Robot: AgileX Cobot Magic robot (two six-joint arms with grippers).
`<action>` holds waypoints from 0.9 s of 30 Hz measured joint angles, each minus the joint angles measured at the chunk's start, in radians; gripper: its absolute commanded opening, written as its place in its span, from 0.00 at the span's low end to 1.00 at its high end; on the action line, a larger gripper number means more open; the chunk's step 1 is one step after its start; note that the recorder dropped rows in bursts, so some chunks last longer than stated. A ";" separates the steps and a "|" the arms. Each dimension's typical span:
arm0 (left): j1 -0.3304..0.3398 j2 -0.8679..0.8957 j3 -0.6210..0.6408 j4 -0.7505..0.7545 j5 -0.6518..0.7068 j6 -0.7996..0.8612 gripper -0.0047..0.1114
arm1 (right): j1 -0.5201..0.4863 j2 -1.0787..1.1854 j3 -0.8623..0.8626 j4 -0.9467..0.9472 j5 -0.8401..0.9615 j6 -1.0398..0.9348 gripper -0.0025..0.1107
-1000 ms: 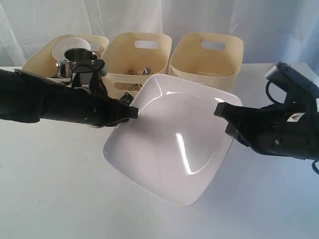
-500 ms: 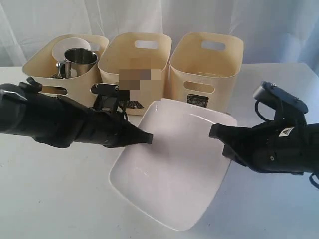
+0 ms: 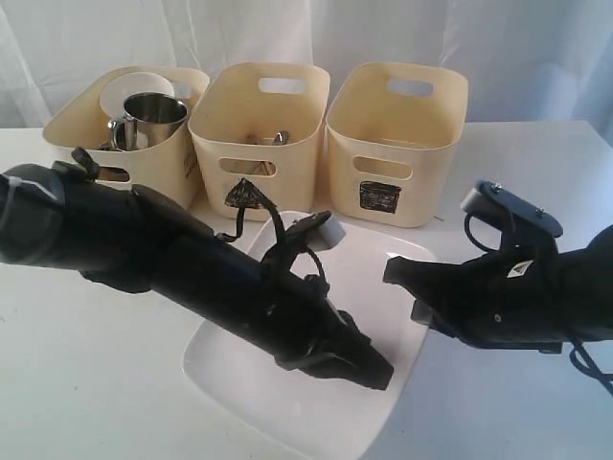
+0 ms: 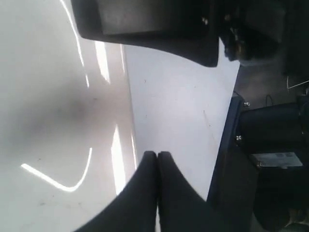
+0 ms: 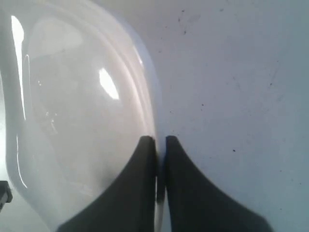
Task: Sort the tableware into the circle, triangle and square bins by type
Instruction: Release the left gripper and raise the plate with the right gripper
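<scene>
The large white rounded-square plate (image 3: 369, 287) lies low over the table, nearly flat, in front of the three bins. My right gripper (image 3: 391, 271) is shut on its right rim; in the right wrist view the rim runs between the fingers of the gripper (image 5: 158, 139), with the plate (image 5: 72, 121) to one side. My left arm reaches across the plate. Its gripper (image 3: 383, 374) is over the plate's front right part, and in the left wrist view the gripper (image 4: 157, 153) is shut with nothing between its fingers, beside the plate (image 4: 48, 121) rim.
Three cream bins stand at the back. A steel mug (image 3: 153, 113) sits in the left bin (image 3: 77, 120) with a pale bowl behind it. Cutlery lies in the middle bin (image 3: 259, 115). The right bin (image 3: 397, 125) stands just behind the plate. White table (image 3: 96, 402) lies all around.
The plate came down from a steep tilt to nearly flat. My left gripper closed and swept across the plate toward its front right. My right gripper sank with the rim.
</scene>
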 measured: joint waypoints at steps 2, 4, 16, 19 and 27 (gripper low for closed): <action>0.007 -0.005 0.000 0.018 -0.002 -0.006 0.04 | 0.000 0.000 0.000 0.000 -0.006 0.000 0.02; 0.026 -0.020 0.000 0.038 -0.012 -0.021 0.04 | 0.000 0.000 0.000 -0.005 -0.008 0.000 0.02; 0.226 -0.295 0.000 0.330 -0.075 -0.242 0.04 | 0.000 -0.027 -0.020 -0.033 -0.043 -0.018 0.02; 0.236 -0.338 0.000 0.436 -0.076 -0.323 0.04 | 0.000 -0.065 -0.045 -0.057 -0.041 -0.040 0.02; 0.236 -0.379 0.000 0.533 -0.074 -0.393 0.04 | 0.000 -0.184 -0.120 -0.134 0.001 -0.055 0.02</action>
